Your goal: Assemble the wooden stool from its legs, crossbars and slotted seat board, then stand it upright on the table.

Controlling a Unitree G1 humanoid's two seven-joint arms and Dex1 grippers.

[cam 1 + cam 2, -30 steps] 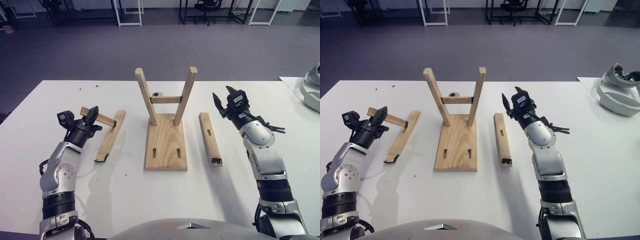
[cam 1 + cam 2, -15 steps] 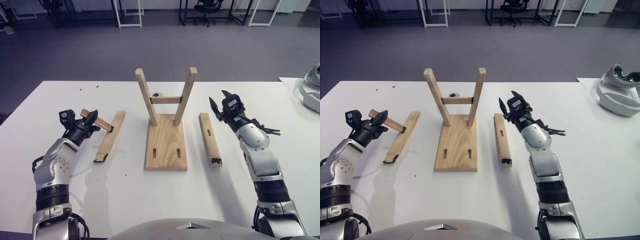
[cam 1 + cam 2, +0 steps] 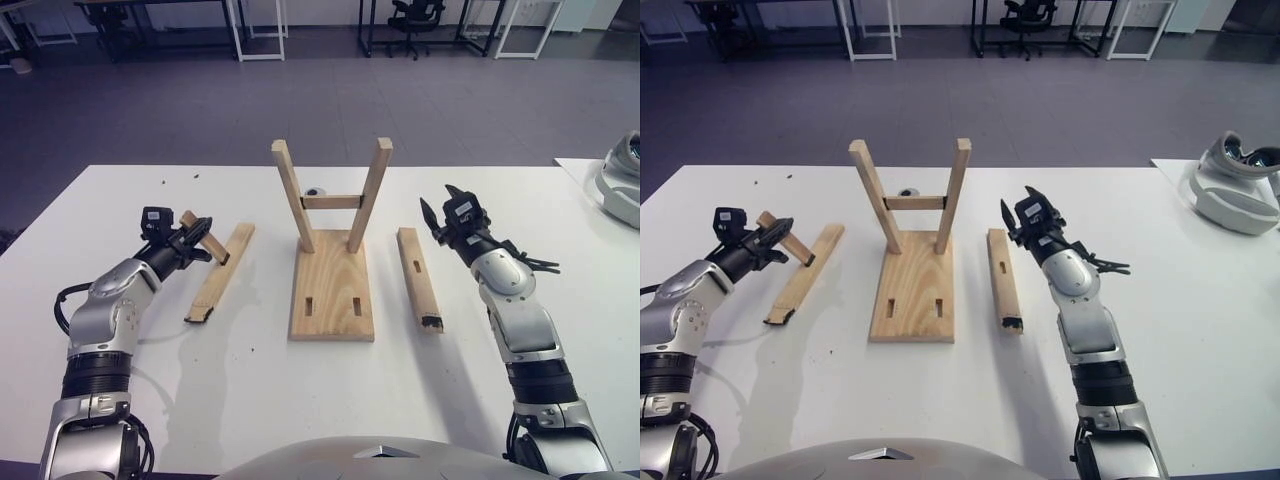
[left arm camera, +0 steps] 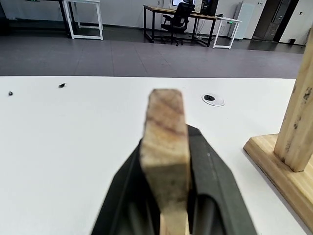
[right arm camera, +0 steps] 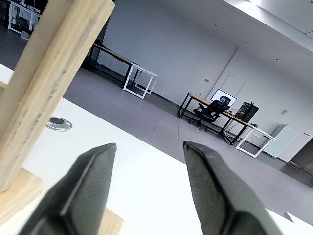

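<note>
The slotted seat board (image 3: 331, 295) lies flat at the table's middle. Two legs (image 3: 371, 192) stand up from its far end, joined by a crossbar (image 3: 331, 200). One loose leg (image 3: 221, 270) lies to its left and another loose leg (image 3: 418, 275) to its right. My left gripper (image 3: 190, 243) is shut on a short crossbar (image 4: 166, 142), whose far end (image 3: 222, 254) lies against the left loose leg. Just beyond the far end of the right loose leg, my right gripper (image 3: 446, 214) hovers open, holding nothing; its fingers (image 5: 83, 191) stand wide apart.
A white headset (image 3: 1232, 185) sits at the table's far right. A round cable grommet (image 3: 317, 189) is set in the tabletop behind the standing legs. Small dark specks (image 3: 163, 182) lie at the far left. The white table (image 3: 240, 390) has open room in front.
My left elbow has swung outward and the gripper, still holding the crossbar, has shifted slightly right and away. My right gripper has dropped a little toward the right loose leg.
</note>
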